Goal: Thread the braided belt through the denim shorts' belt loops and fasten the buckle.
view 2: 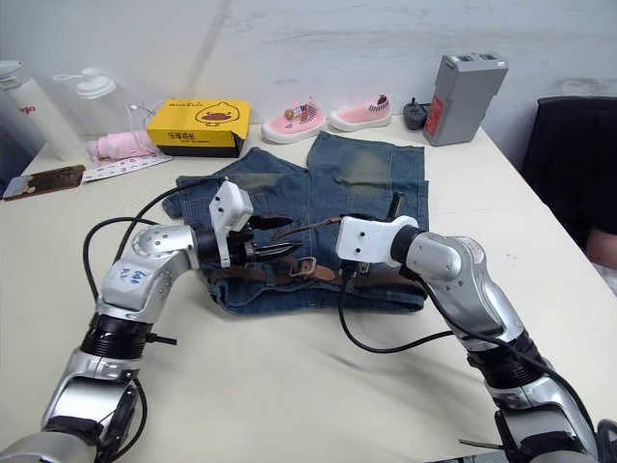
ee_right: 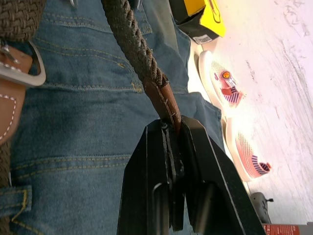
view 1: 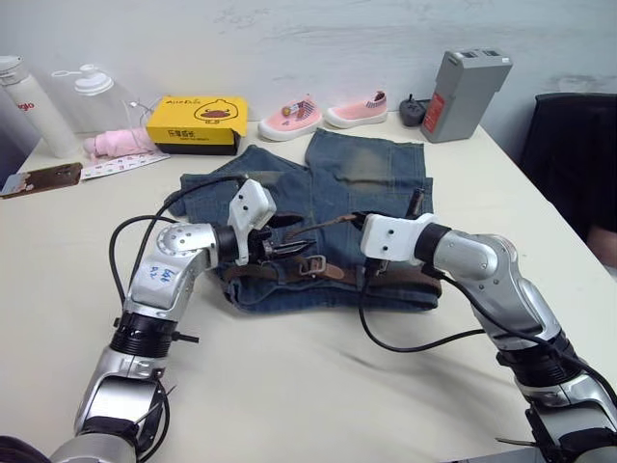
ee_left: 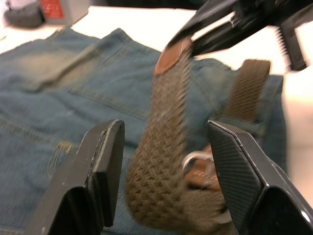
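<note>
The denim shorts (view 1: 366,174) lie flat mid-table, waistband toward me. The braided belt (view 1: 328,273) runs along the waistband, and its silver buckle (ee_left: 195,161) rests on the strap there. The belt's free end arches up off the cloth to a brown leather tip (ee_right: 164,100). My right gripper (ee_right: 172,129) is shut on that tip, just above the shorts. My left gripper (ee_left: 168,166) stands open, one finger on either side of the raised strap beside the buckle. I cannot tell which belt loops the strap passes through.
At the back of the table stand a yellow box (view 1: 196,123), two pink shoes (view 1: 289,118), a grey box (view 1: 465,94) and white bottles (view 1: 29,101). A phone (view 1: 40,178) lies far left. A black chair (view 1: 574,154) stands past the right edge.
</note>
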